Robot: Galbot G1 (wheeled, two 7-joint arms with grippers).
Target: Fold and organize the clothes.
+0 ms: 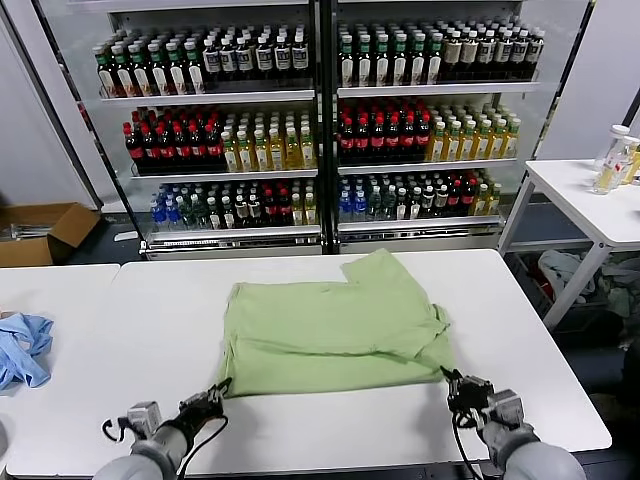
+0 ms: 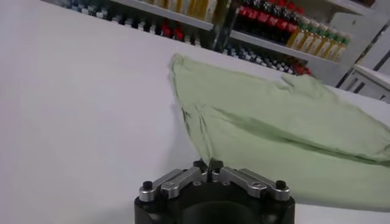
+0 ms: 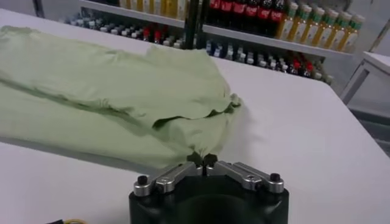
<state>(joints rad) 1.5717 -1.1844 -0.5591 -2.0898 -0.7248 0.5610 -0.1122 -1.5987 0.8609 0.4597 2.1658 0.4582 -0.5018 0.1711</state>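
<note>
The polo shirt [image 1: 335, 330] lies flat at the middle of the counter [image 1: 150, 330]. The left hand [image 1: 217, 391] pinches the shirt's near left corner, the right hand [image 1: 452, 380] its near right corner. Well to the shirt's left lies another garment [image 1: 22, 348] at the counter's edge. Behind the shirt, beyond the counter, stand bottle shelves [image 1: 320, 120].

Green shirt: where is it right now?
In the head view, the green shirt lies centered on the white table, its near corners pinched by the left gripper and right gripper.
</note>
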